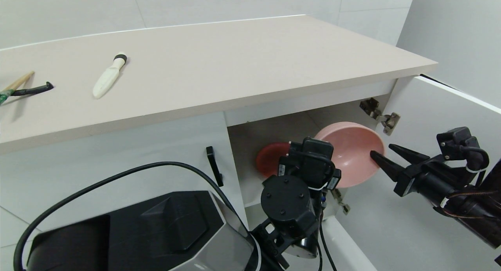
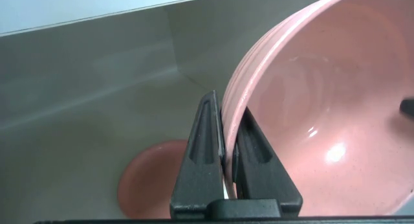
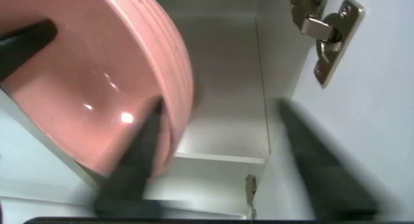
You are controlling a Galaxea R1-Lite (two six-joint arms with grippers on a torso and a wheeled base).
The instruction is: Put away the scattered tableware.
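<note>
Left wrist view, left pincer (image 2: 226,111) pinching pink bowl (image 2: 323,101) rim, right pincer (image 1: 381,150) spread, red plate (image 2: 155,179) half hidden

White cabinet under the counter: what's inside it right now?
A red round dish lies on its shelf; the ribbed pink bowl, rim pinched in the left hand, is tilted at the opening. Bowl and hand hide the shelf behind them.

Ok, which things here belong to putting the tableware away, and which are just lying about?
Job: pink ribbed bowl, rim gripped by left end effector; red plate in open white cabinet; right end effector, open beside bowl.
Lying about, untouched: white utensil with black collar, wooden stick, black utensil, on beige countertop.
</note>
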